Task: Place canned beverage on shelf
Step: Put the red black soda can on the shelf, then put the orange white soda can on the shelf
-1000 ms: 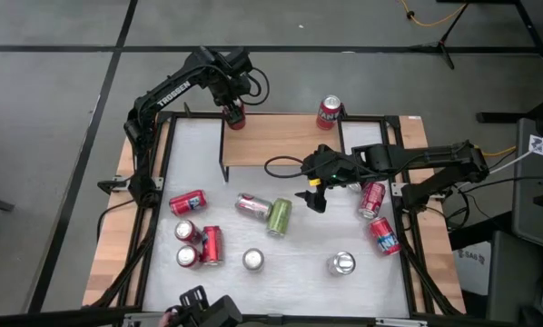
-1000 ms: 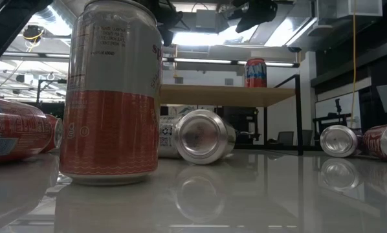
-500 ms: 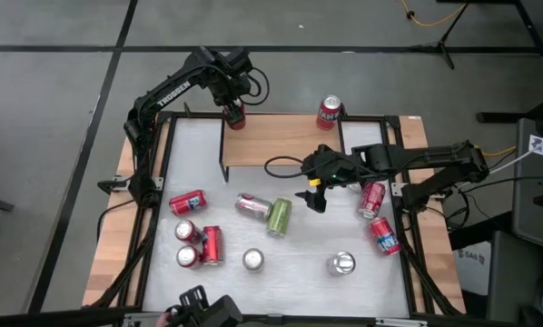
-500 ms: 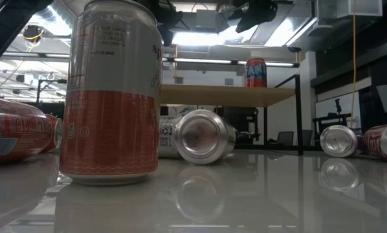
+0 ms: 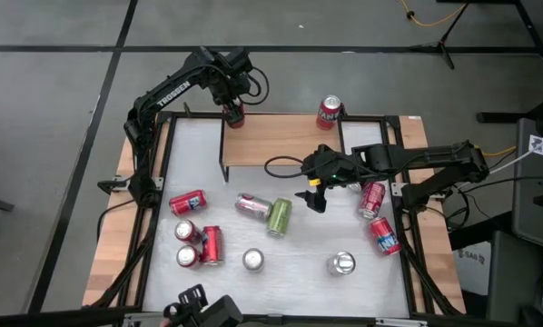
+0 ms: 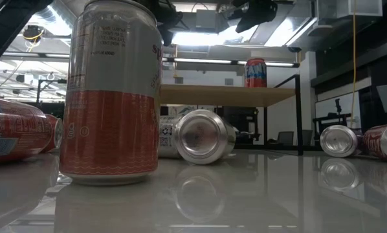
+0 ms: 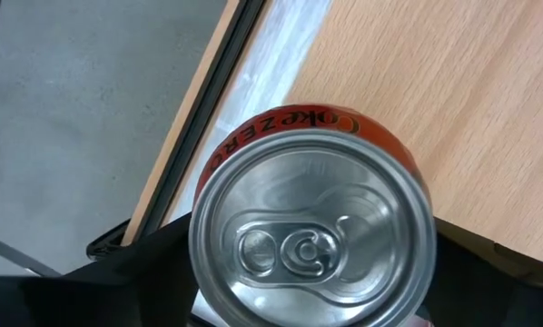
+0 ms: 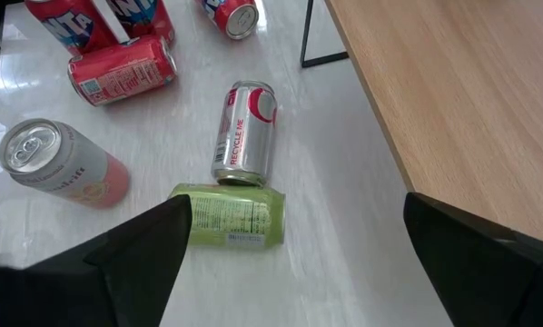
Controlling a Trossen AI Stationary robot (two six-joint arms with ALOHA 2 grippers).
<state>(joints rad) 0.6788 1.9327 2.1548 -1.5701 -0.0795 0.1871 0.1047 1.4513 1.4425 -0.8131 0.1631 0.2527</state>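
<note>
The shelf is a light-wood plank on thin black legs at the table's far side. A Coke Zero can stands upright over its far left corner, with my left gripper coming down around it, one dark finger on each side. The can's body hides its own base. A red can stands on the shelf's far right corner. My right gripper hangs open over the table by the shelf's near edge, with nothing between its fingers. My left gripper has the Coke Zero can between its two fingers, which lie against opposite sides of the upper wall. They come from above, pointing steeply down. The can is upright, top up. I cannot see whether its base rests on the plank.
Loose cans are scattered over the white table: a silver-red one and a green one lying mid-table, red ones at the left and right, upright ones near the front. The shelf's middle is bare.
</note>
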